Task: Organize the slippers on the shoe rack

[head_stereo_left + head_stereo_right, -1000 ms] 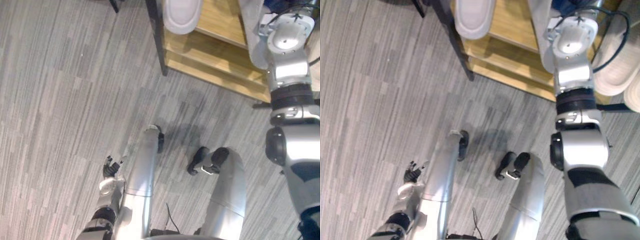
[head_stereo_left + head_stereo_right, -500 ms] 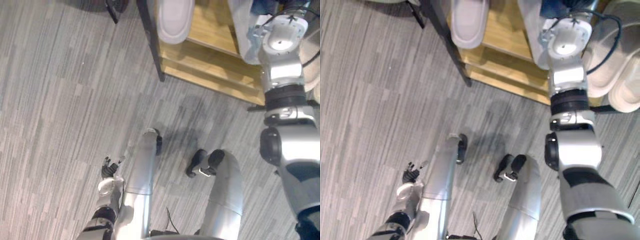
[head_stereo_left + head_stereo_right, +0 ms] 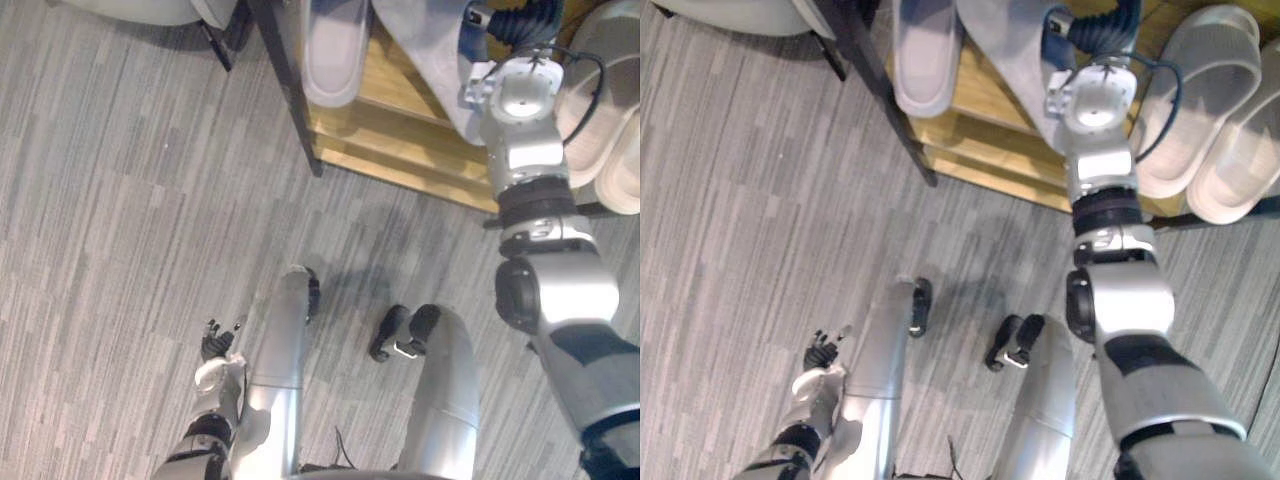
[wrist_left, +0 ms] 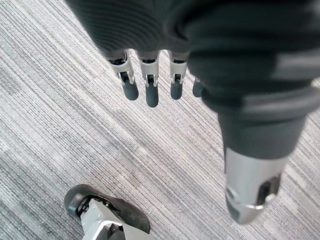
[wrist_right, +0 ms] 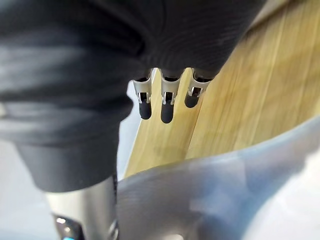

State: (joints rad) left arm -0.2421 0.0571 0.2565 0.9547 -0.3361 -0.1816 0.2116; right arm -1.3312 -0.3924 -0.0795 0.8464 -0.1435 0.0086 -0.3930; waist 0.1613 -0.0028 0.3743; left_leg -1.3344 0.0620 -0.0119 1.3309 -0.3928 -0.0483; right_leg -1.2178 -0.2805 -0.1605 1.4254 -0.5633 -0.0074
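Now | right hand (image 5: 165, 102) at 1 o'clock, fingers straight over shoe rack (image 3: 980, 165) | grey slipper (image 3: 1005, 55) by thumb: best laid flat, parallel to pale slipper (image 3: 925, 60) | left hand (image 4: 150, 87) at 7 o'clock, fingers straight

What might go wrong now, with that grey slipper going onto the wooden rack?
1. The right hand has straight fingers, not curled round the grey slipper, so it may slide off the shoe rack; the left hand hangs by the floor, too far to help.
2. The second grey slipper lies by the shelf's front edge; a nudge might tip it off.
3. The right arm passes close to the beige slippers and might brush them.
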